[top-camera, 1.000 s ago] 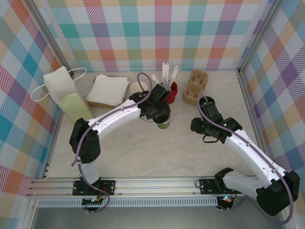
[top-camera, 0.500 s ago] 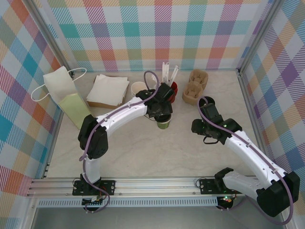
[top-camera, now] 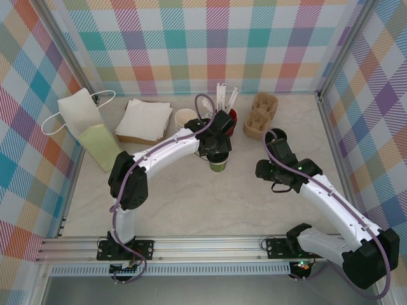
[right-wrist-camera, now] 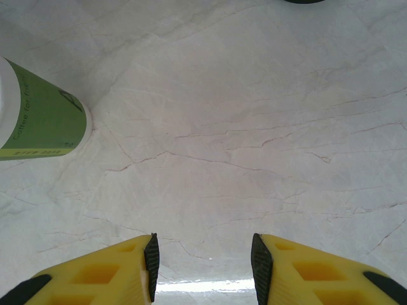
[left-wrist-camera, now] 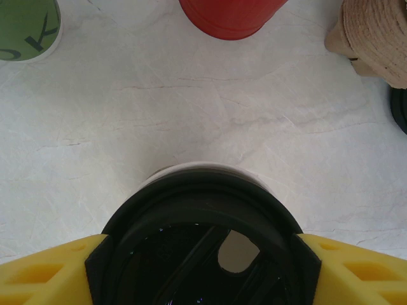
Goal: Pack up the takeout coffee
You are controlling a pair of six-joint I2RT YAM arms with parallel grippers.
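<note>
The takeout coffee (top-camera: 219, 166) is an olive-green paper cup standing on the marble table's middle. Its round black lid (left-wrist-camera: 202, 210) takes up the bottom of the left wrist view, and the sip hole shows. My left gripper (top-camera: 216, 151) reaches down over the cup. Both of its pads are at the lid's sides, and the left gripper (left-wrist-camera: 203, 254) is opening. To the right of the cup, my right gripper (top-camera: 262, 168) hangs apart from it. Its jaws stand open over bare table in the right wrist view (right-wrist-camera: 203, 257). A green cup wall (right-wrist-camera: 41, 121) lies at that view's left edge, top out of frame.
Just behind the coffee stands a red cup (top-camera: 229, 118) of white stirrers (left-wrist-camera: 230, 16). Brown cup carriers (top-camera: 257, 117) sit at the back right. A lidless cup (top-camera: 185, 116), napkins (top-camera: 144, 119) and a white handled bag (top-camera: 81, 117) line the back left. Metal rails edge the table.
My left arm's elbow and forearm have swung to the right, and its wrist has shifted slightly back over the cup. The cup stays in place. The right arm has not moved.
</note>
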